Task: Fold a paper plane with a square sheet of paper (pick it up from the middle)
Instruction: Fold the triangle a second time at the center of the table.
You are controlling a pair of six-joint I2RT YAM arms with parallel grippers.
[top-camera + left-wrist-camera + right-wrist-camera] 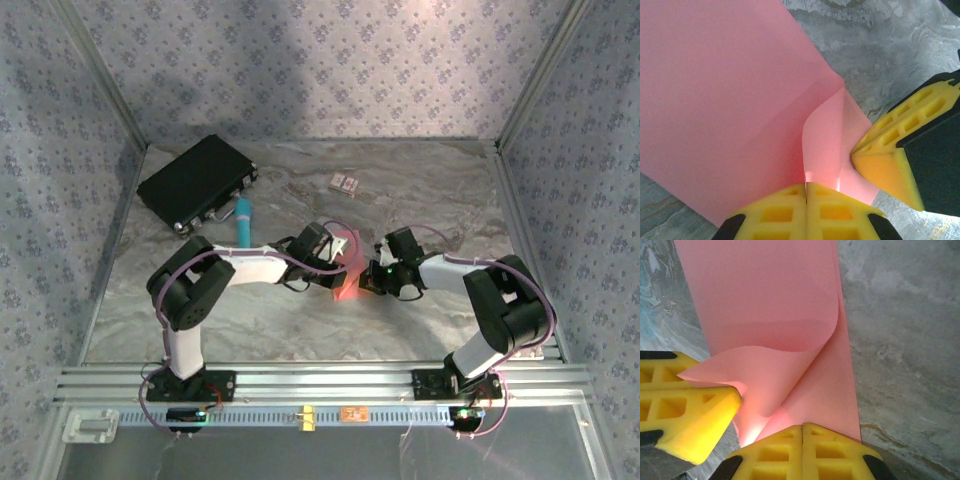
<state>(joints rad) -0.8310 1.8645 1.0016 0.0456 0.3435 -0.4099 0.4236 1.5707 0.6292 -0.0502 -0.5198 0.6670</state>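
Two arms meet at mid-table, each clamped on the square sheet of paper [346,288]. The left gripper [806,196] has its yellow fingers pressed together, with the salmon-pink sheet pinched in the seam between them. The right gripper [802,437] is likewise closed on the sheet's edge. Overhead, the two grippers stand just beside each other, the paper bunched between and ahead of them. From the left wrist, the sheet fans up and to the left of the fingers, a curled flap stands straight ahead, and the right gripper's yellow finger sits against the paper at the right. From the right wrist, a rounded flap bows over ahead of the fingers. The sheet's straight right edge runs away over the bare marble table [900,340], leaving room on that side, while the left gripper's finger crowds in at lower left. The overhead view adds the wider surroundings: a black case [198,180] and a teal marker [243,218] close together beyond the left gripper, a small patterned card [344,183] farther out, and open marble toward the bases.
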